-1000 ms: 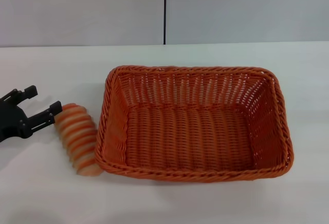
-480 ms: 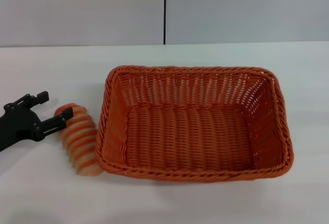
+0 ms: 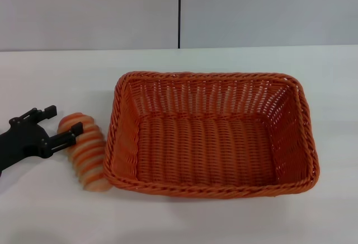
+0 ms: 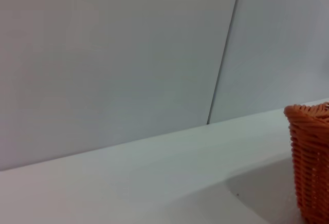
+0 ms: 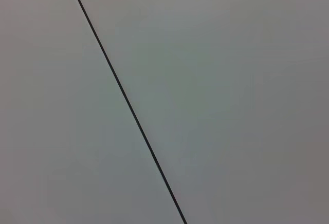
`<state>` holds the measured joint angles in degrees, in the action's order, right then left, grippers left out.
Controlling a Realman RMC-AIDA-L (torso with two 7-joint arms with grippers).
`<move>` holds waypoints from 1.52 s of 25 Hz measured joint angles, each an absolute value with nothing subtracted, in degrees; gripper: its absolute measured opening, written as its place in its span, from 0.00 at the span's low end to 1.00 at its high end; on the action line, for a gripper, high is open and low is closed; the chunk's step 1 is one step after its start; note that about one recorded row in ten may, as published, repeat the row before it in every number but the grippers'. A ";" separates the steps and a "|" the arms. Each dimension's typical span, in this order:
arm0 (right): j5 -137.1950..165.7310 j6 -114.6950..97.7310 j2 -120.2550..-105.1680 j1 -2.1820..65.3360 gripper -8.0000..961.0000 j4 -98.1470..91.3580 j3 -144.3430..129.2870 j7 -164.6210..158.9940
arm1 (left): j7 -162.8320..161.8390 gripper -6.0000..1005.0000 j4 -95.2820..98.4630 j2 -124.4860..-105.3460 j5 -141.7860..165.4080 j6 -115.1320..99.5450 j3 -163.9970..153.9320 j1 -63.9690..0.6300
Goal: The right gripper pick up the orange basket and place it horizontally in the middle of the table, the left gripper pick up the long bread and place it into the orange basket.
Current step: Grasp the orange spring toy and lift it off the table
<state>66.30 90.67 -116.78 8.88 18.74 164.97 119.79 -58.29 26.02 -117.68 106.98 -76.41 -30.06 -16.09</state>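
Now long bread point(image 3: 85, 151) lies near-to-far beside orange basket point(image 3: 210, 135); left gripper point(image 3: 60, 120) fingers wide.

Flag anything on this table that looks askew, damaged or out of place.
Nothing stands out. The orange basket sits upright and empty on the table; the long bread lies intact against its left side, with the open left gripper at it.

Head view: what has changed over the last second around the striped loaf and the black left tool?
The black two-fingered left tool has slid toward the small orange-and-cream striped long bread, its open fingers now straddling the loaf's far end, not yet closed. The bread, the large orange woven basket beside it and the white table stayed put. The right tool is out of view.
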 joint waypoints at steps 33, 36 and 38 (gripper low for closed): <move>66.39 90.00 -116.64 8.97 0.52 18.28 164.97 119.57 | -58.46 0.79 25.22 -117.68 107.25 -76.96 -30.71 -16.27; 66.39 90.00 -116.64 8.97 0.52 18.28 164.97 119.48 | -58.36 0.79 25.22 -117.68 107.25 -76.99 -30.85 -16.26; 66.39 90.00 -116.64 8.96 0.52 18.27 164.97 119.47 | -58.43 0.71 25.22 -117.68 107.24 -76.99 -30.88 -16.26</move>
<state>66.39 90.00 -116.64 8.96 18.27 164.97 119.47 -58.43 25.22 -117.68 107.24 -76.99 -30.88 -16.26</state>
